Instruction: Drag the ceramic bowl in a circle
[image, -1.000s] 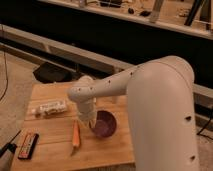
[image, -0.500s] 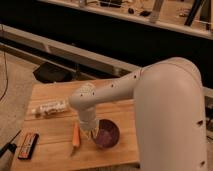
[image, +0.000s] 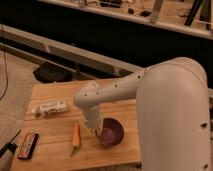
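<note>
the big white robot arm (image: 167, 112) bends down from the right side over the wooden counter (image: 55, 92). the purple ceramic bowl (image: 113, 134) sits near the front edge, a bit right of the middle. a white packet (image: 50, 107) lies near the left edge, an orange carrot (image: 75, 135) lies just left of the bowl, a dark flat box (image: 28, 145) lies by the front left corner, and the gripper (image: 96, 130) is down at the bowl's left rim, but i cannot tell if it is open or closed.
</note>
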